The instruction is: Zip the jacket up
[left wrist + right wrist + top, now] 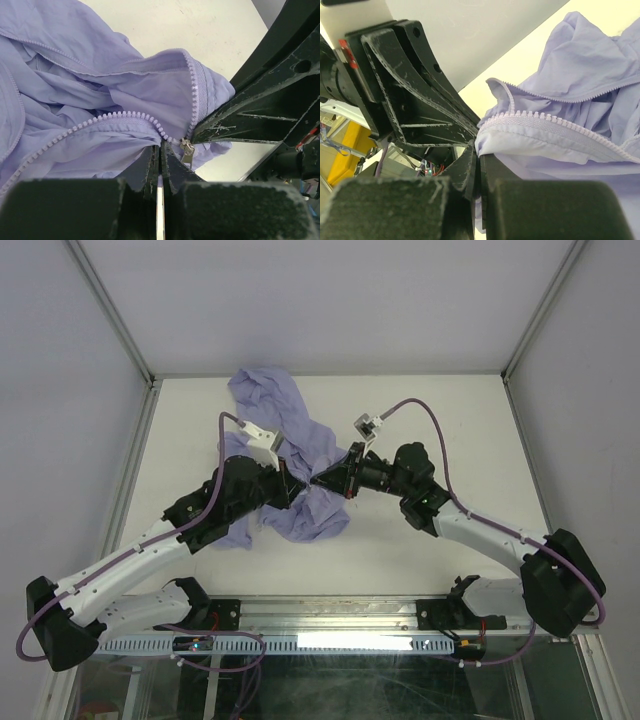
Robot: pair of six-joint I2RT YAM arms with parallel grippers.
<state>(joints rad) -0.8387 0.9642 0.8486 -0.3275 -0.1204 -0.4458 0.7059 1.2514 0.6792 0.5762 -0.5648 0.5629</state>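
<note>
The jacket (285,440) lies crumpled on the table (420,540), mid to far side, with both arms meeting at its near edge. It is thin, soft and wrinkly, so I expect it to bunch and slide rather than hold any shape; it wants tension on the cloth beside the zipper. My left gripper (160,150) is clenched and appears to pinch the fabric just under the teeth (115,117), right beside the metal slider (187,150). My right gripper (477,160) is clamped on the hem below the other tooth row. The slider tab looks the best hold. No bin or box shows anywhere.
</note>
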